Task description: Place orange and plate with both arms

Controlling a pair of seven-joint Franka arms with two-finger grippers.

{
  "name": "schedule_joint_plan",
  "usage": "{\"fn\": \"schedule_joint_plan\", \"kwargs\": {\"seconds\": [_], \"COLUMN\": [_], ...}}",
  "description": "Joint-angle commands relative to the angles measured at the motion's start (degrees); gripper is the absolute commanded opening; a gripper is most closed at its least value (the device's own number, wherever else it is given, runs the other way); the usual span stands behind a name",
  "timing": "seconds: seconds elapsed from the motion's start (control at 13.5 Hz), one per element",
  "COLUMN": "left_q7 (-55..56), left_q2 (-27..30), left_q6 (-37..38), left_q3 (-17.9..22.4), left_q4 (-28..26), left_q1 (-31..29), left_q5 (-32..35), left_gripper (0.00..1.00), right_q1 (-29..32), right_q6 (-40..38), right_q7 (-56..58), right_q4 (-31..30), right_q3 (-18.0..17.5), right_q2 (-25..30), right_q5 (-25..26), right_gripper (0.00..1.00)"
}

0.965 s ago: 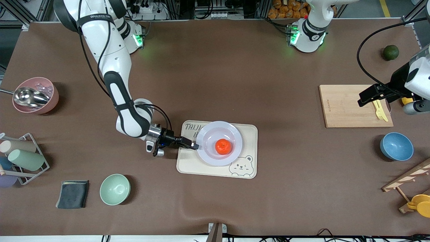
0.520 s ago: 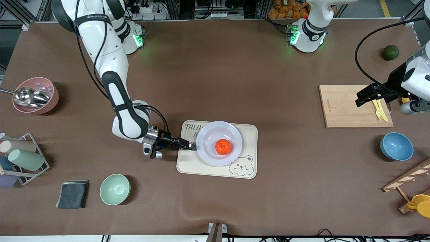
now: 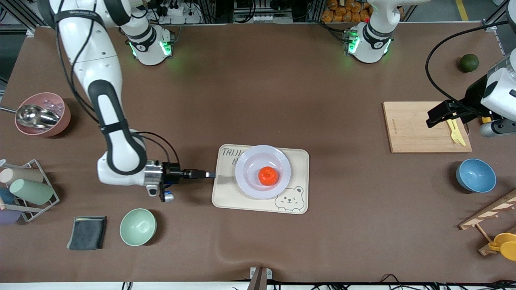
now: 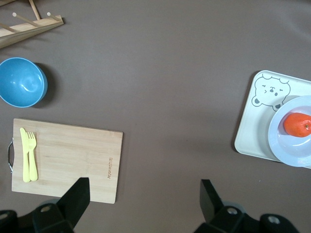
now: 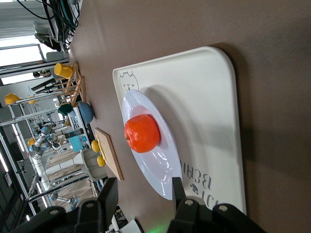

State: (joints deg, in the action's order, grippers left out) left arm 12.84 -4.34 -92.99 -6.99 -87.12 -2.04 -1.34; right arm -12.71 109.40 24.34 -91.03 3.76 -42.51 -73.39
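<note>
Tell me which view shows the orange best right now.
The front view: the orange sits whole and unobstructed in the plate. The right wrist view shows it close but from a low side angle. The left wrist view has it partly cut off at the picture's edge.

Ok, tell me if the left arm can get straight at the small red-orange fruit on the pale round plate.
Probably yes: the orange sits uncovered on the plate, the right gripper is off its rim, and only bare table lies between it and the open left gripper over the wooden board.

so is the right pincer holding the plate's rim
No, the right pincer is clear of the plate, at the tray's edge.
</note>
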Motion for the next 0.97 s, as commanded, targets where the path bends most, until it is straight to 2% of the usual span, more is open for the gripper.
{"fn": "schedule_joint_plan", "kwargs": {"seconds": [0.0,0.07,0.45,0.59,0.89], "left_q7": [-0.53,-0.62,-0.71,-0.79,-0.79], "left_q2": [0.39,0.39,0.56,0.74,0.74], "left_q6": [-0.35,-0.35,-0.35,-0.26,-0.26], "left_q3": [0.04,0.04,0.04,0.13,0.04], "left_q4": [-0.07,-0.07,-0.07,-0.07,0.02], "left_q1": [0.02,-0.07,-0.33,-0.51,-0.42], "left_q5": [-0.94,-1.03,-1.12,-1.12,-1.12], "left_gripper": [1.00,1.00,1.00,1.00,1.00], "right_q1": [3.56,4.96,14.97,16.66,19.56], "right_q6": [-5.14,-8.12,-20.44,-25.87,-27.65], "right_q7": [-6.99,-10.77,-10.72,-11.07,-11.16], "right_q4": [5.14,7.42,15.78,20.78,26.33], "right_q3": [-0.95,-0.95,-1.13,-0.87,-0.78], "right_q2": [0.32,0.32,0.14,0.14,2.41], "right_q5": [10.07,13.42,25.03,30.21,42.95], "right_gripper": [0.72,1.00,1.00,1.00,1.00]}}
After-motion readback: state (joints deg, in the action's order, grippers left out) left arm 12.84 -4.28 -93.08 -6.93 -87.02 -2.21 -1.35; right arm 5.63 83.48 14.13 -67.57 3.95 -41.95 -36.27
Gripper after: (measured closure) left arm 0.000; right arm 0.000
